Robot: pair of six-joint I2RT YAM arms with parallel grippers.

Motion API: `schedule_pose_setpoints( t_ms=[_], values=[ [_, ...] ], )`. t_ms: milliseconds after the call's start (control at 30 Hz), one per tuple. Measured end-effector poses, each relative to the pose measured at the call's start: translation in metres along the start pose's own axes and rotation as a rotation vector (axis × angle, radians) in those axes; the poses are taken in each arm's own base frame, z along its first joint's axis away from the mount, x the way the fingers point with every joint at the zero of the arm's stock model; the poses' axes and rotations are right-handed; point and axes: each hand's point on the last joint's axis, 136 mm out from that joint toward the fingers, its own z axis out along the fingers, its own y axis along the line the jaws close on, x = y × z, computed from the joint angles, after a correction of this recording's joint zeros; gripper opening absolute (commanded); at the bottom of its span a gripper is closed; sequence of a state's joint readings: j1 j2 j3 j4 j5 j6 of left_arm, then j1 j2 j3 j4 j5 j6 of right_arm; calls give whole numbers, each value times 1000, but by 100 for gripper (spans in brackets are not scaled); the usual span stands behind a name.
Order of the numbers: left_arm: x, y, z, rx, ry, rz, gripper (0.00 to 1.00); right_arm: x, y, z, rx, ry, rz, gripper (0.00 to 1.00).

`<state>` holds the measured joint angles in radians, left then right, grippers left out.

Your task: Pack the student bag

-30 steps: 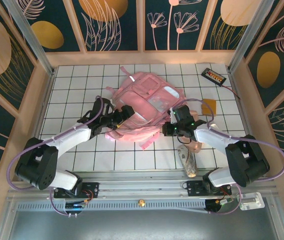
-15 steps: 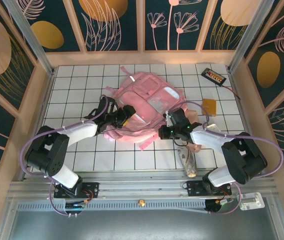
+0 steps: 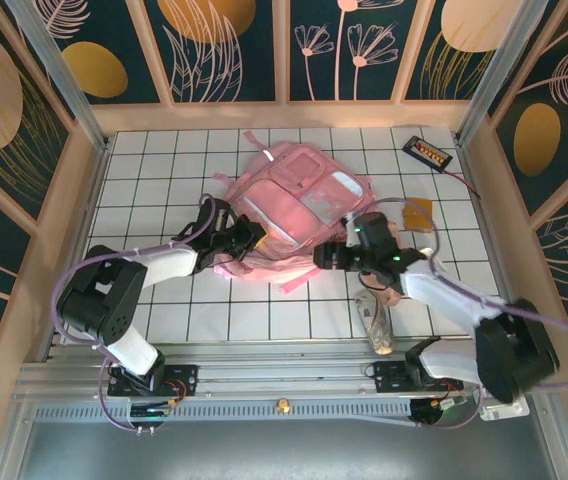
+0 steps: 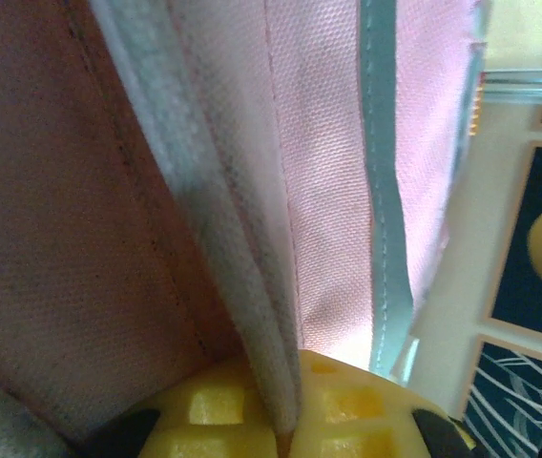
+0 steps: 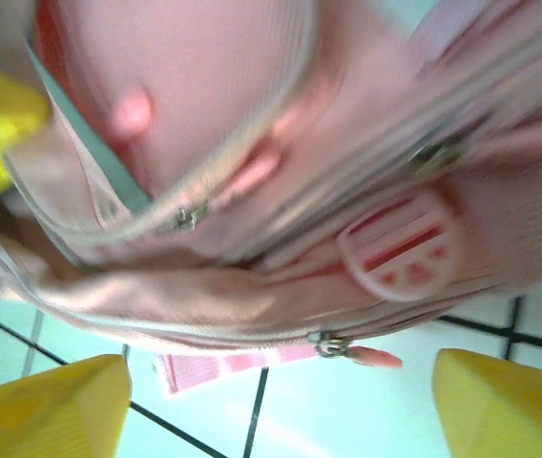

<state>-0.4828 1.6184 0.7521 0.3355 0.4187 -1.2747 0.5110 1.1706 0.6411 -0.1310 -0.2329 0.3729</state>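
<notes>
Two grippers flank the student bag [image 3: 299,200], which lies mid-frame in the top view. Your left gripper [image 3: 248,239] is clenched on a fold of its pink fabric. Your right gripper [image 3: 324,258] gapes, released, at the bag's lower edge. You're likely opening the bag, so next grasp the opposite lip. No writing is readable.

You have open tiles down the tabletop's [image 3: 144,170] left edge, from the far-left corner to where the left arm [image 3: 154,265] crosses. The bag [image 3: 299,195] blocks the centre and reaches near the far edge. Open tiles run along the middle of the near edge. Right of them lies a beige item [image 3: 375,318], under the right arm [image 3: 444,290]. A black box [image 3: 428,152] sits in the far-right corner, and its cable [image 3: 461,178] trails toward the right edge. An orange card [image 3: 419,213] lies just beside the bag.
</notes>
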Motion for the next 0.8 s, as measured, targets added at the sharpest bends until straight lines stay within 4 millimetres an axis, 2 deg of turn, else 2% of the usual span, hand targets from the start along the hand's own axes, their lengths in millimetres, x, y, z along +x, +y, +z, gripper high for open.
schedule_pose_setpoints(
  t_ms=[100, 200, 300, 433, 600, 700, 800],
  values=[
    [0, -19, -10, 55, -10, -5, 0, -34, -2, -33, -6, -152, -19, 98],
    [0, -32, -17, 103, -7, -29, 0, -49, -4, -44, -8, -215, -59, 98],
    [1, -35, -20, 141, 4, -74, 0, -47, -6, -36, -16, -192, -92, 95],
    [-3, -42, -24, 188, 13, -126, 0, -38, -13, -14, -60, -96, -79, 82],
    [-10, -53, -31, 240, 26, -175, 0, -33, -27, 8, -125, -13, -14, 82],
    [-14, -58, -38, 259, 29, -190, 0, -31, -28, 15, -158, 18, -1, 82],
    [-17, -63, -45, 279, 32, -197, 0, -38, -26, 19, -190, 15, -26, 82]
  ],
)
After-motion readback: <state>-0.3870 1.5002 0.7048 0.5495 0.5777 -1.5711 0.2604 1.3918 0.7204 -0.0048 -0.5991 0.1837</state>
